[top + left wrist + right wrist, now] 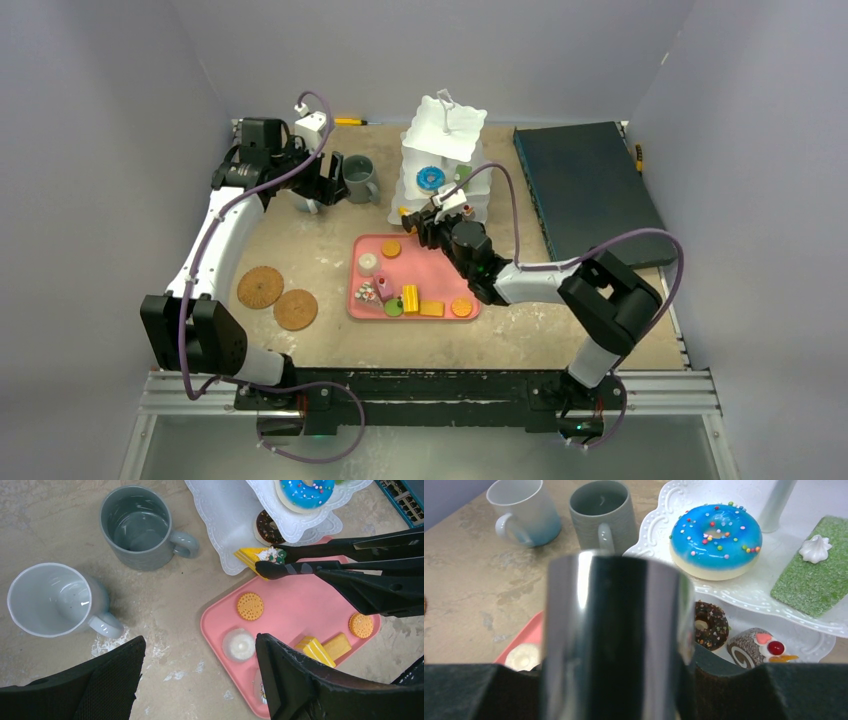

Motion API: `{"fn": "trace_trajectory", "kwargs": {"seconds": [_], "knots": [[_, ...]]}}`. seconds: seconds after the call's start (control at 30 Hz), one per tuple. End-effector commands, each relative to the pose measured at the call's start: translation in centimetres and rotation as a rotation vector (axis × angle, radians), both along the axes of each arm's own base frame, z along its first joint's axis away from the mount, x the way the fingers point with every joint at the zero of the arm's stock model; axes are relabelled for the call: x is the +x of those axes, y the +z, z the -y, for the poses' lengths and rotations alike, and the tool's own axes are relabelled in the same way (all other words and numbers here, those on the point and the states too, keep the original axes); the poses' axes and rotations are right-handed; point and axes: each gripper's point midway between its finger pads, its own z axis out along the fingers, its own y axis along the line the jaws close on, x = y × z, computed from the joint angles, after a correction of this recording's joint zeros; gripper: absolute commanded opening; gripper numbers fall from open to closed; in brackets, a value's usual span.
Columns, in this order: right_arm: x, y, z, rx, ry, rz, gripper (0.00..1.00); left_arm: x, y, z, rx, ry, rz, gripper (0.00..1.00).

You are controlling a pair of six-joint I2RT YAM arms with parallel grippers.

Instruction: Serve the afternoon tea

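My right gripper [432,222] is shut on the black tongs [614,630]. In the left wrist view the tongs' tips pinch a yellow cake slice [254,556] at the edge of the white stand's [440,150] bottom tier. That stand carries a blue donut [716,540], a green cake [809,585], a chocolate donut [710,625] and a roll cake [751,645]. My left gripper [325,185] hangs open and empty above the table between the white mug [50,600] and the pink tray [295,610]. The grey mug [135,527] stands beside the stand. Two cork coasters [260,287] [295,309] lie at the left.
The pink tray [430,265] holds several more pastries, among them two round biscuits [250,606], a white cake [239,644] and yellow slices [315,650]. A dark blue box [585,190] lies at the right, and a yellow-handled tool [350,121] rests by the back wall.
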Motion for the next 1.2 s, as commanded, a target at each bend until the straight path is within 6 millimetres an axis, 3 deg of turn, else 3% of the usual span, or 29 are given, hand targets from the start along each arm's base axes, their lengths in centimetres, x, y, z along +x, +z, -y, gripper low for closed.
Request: {"fn": "trace_trajectory", "kwargs": {"seconds": [0.0, 0.6, 0.7, 0.8, 1.0, 1.17], "knots": [[1.8, 4.2, -0.4, 0.128, -0.051, 0.124, 0.32, 0.7, 1.8, -0.5, 0.011, -0.001, 0.065, 0.80], [3.7, 2.7, 0.6, 0.191, -0.182, 0.160, 0.34, 1.3, 0.4, -0.7, 0.021, 0.000, 0.041, 0.80], [4.0, 1.7, 0.6, 0.186, -0.196, 0.155, 0.39, 1.3, 0.3, -0.7, 0.020, 0.001, 0.039, 0.80], [4.0, 1.4, 0.7, 0.198, -0.208, 0.156, 0.51, 1.3, 0.3, -0.7, 0.019, -0.001, 0.038, 0.80], [3.6, 3.0, 1.1, 0.228, -0.206, 0.175, 0.65, 1.2, 0.3, -0.6, 0.009, 0.000, 0.033, 0.80], [2.2, 4.4, 1.0, 0.233, -0.168, 0.176, 0.67, 1.1, 0.4, -0.5, 0.000, 0.001, 0.032, 0.81]]}}
